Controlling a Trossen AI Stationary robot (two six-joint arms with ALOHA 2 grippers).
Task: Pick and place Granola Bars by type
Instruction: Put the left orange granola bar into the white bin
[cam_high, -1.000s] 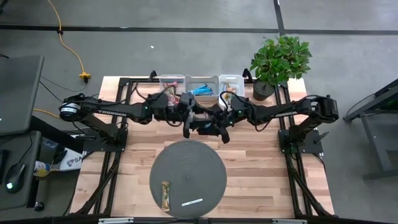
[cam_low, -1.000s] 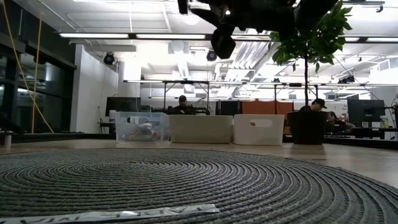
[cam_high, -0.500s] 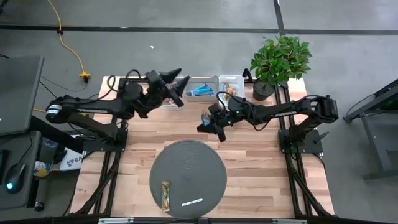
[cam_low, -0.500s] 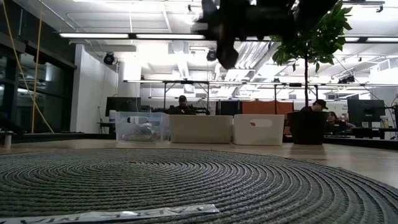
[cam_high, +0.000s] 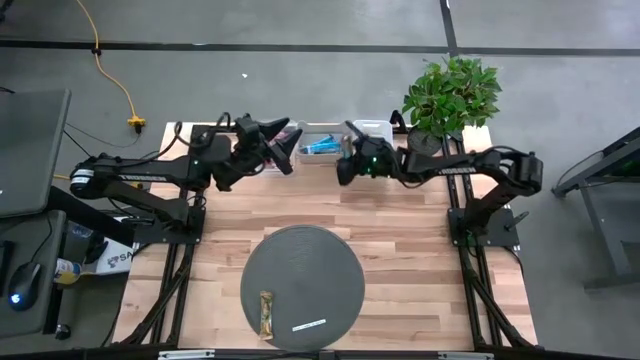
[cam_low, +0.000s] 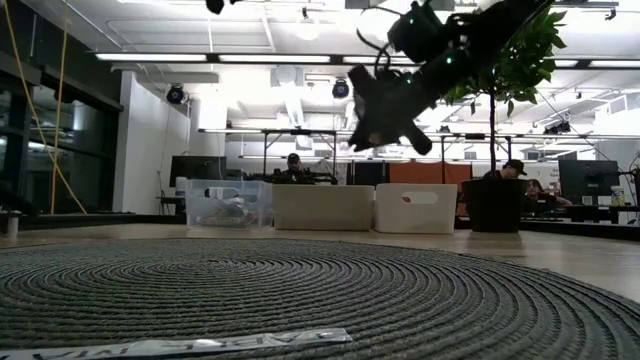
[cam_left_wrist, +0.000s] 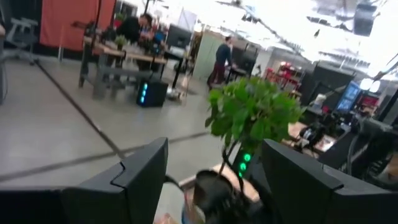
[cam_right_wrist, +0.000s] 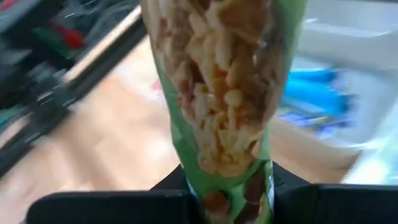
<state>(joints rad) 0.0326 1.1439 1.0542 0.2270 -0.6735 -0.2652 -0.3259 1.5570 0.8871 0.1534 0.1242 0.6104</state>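
We judge the sorting nearly finished. Three small plastic bins (cam_high: 325, 135) at the far edge of the light wooden bench (cam_high: 400, 250) already hold bars; in the middle one we see blue wrappers (cam_high: 322, 147). The right tool (cam_high: 345, 165) hangs above the bench just in front of those bins, clamped on a green-wrapped granola bar (cam_right_wrist: 224, 118), which the right wrist view shows standing up between the fingers. One brown-orange foil-wrapped bar (cam_high: 266, 312) lies on the round grey woven mat (cam_high: 320, 260), beside a thin white label strip (cam_high: 309, 325). So one bar is yet to be dropped and one yet to be fetched.

The left tool (cam_high: 283, 150) hangs wide and empty near the left bin.

From above, the left and right bins are partly covered by the arms, so we cannot count or sort their contents by colour.
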